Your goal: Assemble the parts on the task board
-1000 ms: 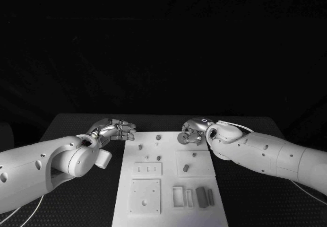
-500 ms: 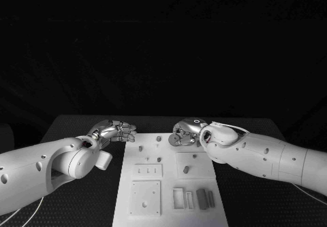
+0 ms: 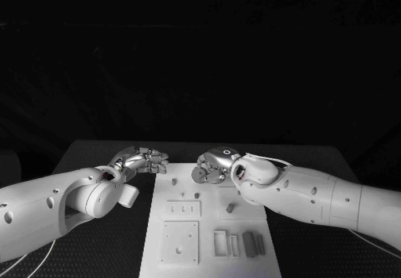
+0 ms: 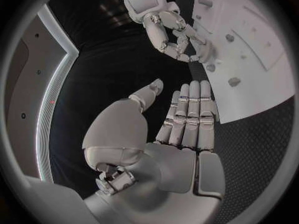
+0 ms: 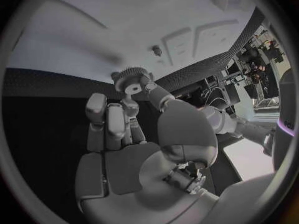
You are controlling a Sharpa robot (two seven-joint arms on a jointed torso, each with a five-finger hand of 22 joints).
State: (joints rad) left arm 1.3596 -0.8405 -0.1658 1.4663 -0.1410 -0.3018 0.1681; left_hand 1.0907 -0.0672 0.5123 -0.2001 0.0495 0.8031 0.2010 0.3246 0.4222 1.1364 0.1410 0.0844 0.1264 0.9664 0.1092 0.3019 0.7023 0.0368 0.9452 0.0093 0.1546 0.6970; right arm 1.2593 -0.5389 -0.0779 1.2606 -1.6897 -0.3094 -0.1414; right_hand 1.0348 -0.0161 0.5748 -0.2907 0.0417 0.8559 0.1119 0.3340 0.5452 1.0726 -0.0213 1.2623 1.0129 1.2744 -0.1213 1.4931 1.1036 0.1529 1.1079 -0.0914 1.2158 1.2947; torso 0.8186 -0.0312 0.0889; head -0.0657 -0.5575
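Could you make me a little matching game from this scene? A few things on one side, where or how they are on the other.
Things:
1. right hand
2. left hand
3. gear
4. task board

States:
A. lies flat on the black table
B. holds nothing, at the board's far left corner
C. pinched between fingertips
D. over the board's far end, holding a part

Pairs: 1-D, 2-B, 3-C, 4-A

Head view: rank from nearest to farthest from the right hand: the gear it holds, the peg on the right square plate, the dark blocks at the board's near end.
1. Small toothed grey gear, pinched in the right hand, far end of the white task board.
2. Short grey peg on the right square plate, mid-board.
3. Dark rectangular blocks, near right end.
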